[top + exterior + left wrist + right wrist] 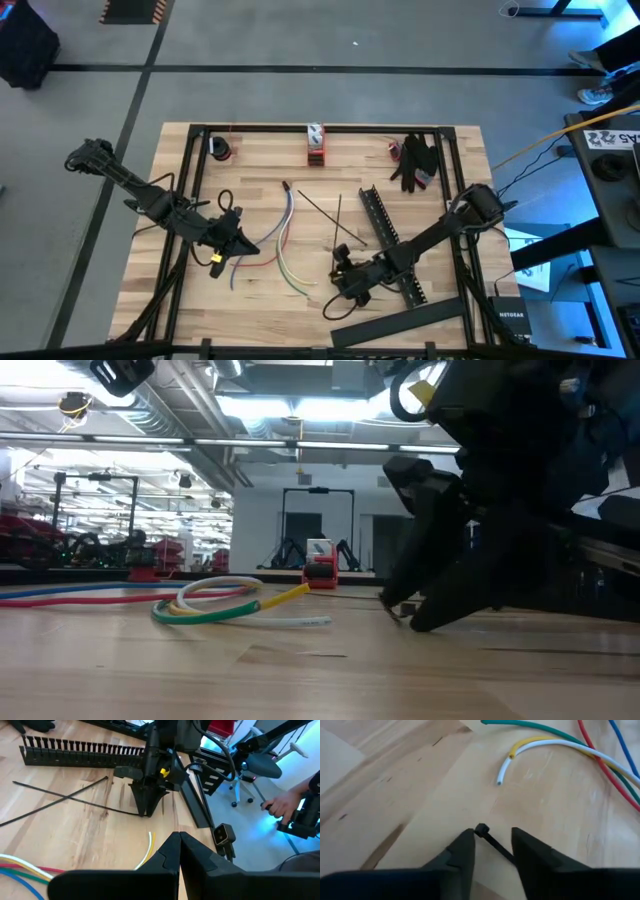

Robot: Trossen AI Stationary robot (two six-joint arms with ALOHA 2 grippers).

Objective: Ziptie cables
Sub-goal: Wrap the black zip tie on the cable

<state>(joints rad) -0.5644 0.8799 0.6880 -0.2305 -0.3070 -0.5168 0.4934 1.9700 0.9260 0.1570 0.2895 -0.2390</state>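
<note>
The cables (285,240) lie loose on the wooden table between the arms: blue, red, green, white and yellow wires, also in the low view (215,605) and right wrist view (560,745). My left gripper (240,243) (179,840) is shut, just left of the cables' near ends. My right gripper (343,262) (492,837) is low at the table, right of the cables, open, with a thin black zip tie (492,845) running between its fingers. One more black strip lies across the tie on the wood. My right gripper comes down slanting from the table's right onto the zip tie's head end (481,829). The head lies at the tip of one finger (466,842), and the strip runs back between the two fingers. The fingers do not pinch it yet. The tie lies on the table.
A long black slotted bar (385,235) lies right of the strips, under the right arm. A red and white object (316,143), a black roll (220,150) and black gloves (415,160) sit at the far edge. A person's hand (280,805) shows beyond the table.
</note>
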